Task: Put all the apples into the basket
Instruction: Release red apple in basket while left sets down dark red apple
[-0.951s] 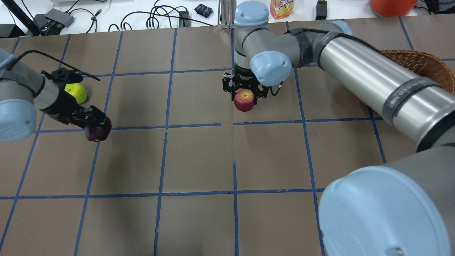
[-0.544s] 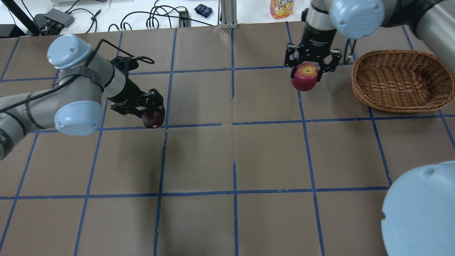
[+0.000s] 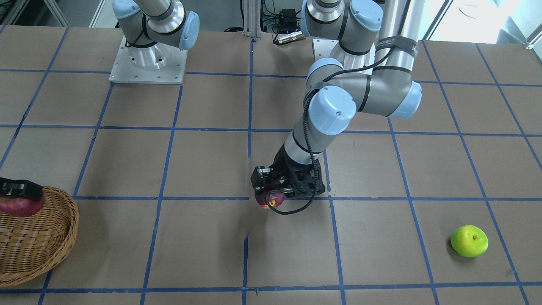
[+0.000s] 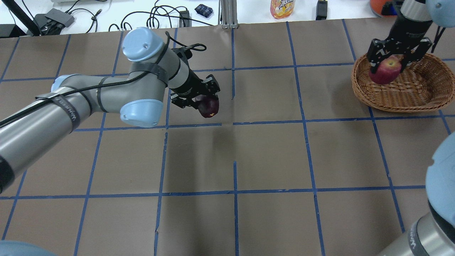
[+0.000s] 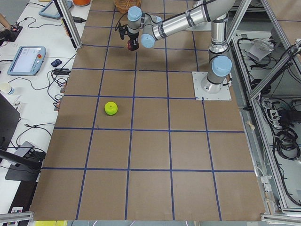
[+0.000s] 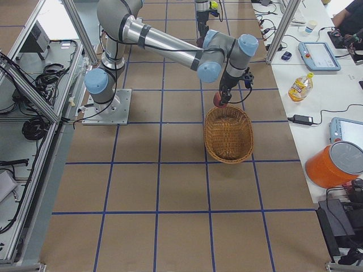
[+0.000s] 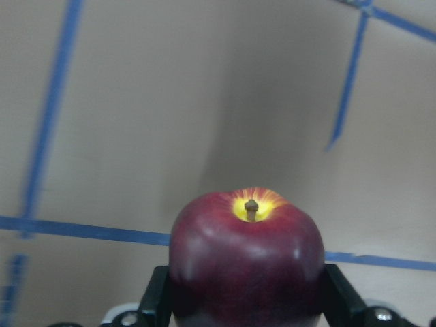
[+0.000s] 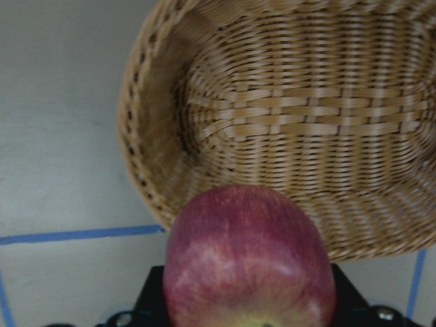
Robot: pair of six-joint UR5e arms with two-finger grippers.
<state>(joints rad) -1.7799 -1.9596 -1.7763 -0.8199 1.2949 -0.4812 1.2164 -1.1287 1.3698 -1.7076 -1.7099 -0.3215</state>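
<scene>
Bright, even light falls from overhead, so shadows on the table stay soft. In the overhead view a faint grey smear lies just toward 6 o'clock of the maroon apple. The green apple throws only a thin dark rim at its 7 o'clock. The front-facing view washes out to white in its 1 o'clock corner. On the left wrist camera the tape lines look smeared and the maroon apple is sharp. On the right wrist camera the red apple at 6 o'clock is blurred, while the basket weave is crisper.
</scene>
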